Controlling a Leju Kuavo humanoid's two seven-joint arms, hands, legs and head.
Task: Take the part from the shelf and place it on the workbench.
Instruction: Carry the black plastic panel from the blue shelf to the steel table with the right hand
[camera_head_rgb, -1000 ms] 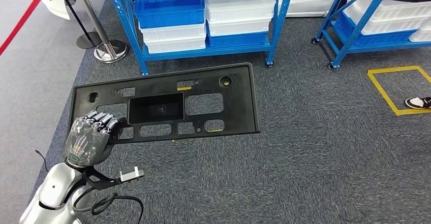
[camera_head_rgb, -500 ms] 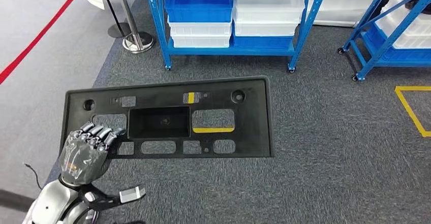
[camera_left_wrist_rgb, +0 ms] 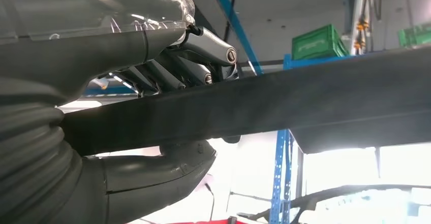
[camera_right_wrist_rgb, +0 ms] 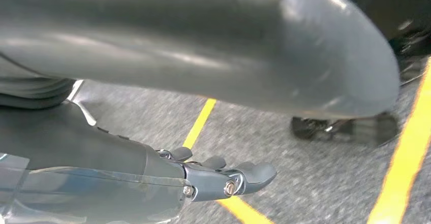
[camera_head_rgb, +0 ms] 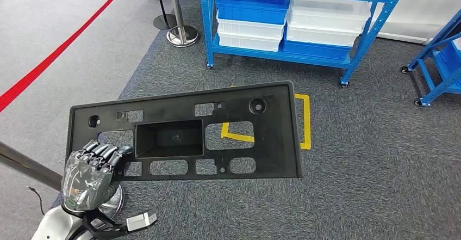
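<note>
The part (camera_head_rgb: 272,142) is a long flat black plastic panel with several cut-outs and a box-shaped recess in its middle. It hangs roughly level above the grey carpet in the head view. My left hand (camera_head_rgb: 89,169) grips it at its near left corner, fingers curled over the top face. In the left wrist view the panel's edge (camera_left_wrist_rgb: 305,97) runs across the picture, clamped between the fingers (camera_left_wrist_rgb: 167,71) and the thumb (camera_left_wrist_rgb: 167,168). My right hand (camera_right_wrist_rgb: 203,176) hangs over the carpet with its fingers loosely stretched out and nothing in them.
A blue shelf (camera_head_rgb: 353,49) with blue and white bins stands ahead, a second blue rack (camera_head_rgb: 435,71) at the right edge. A stanchion base (camera_head_rgb: 182,35) and a red barrier belt (camera_head_rgb: 54,55) lie far left. A metal pole (camera_head_rgb: 27,166) crosses near my left hand. Yellow tape (camera_head_rgb: 306,123) marks the carpet.
The whole picture has shifted, so the camera has turned: the shelf now sits further right and the red belt is in view. My left hand keeps the same grip on the panel.
</note>
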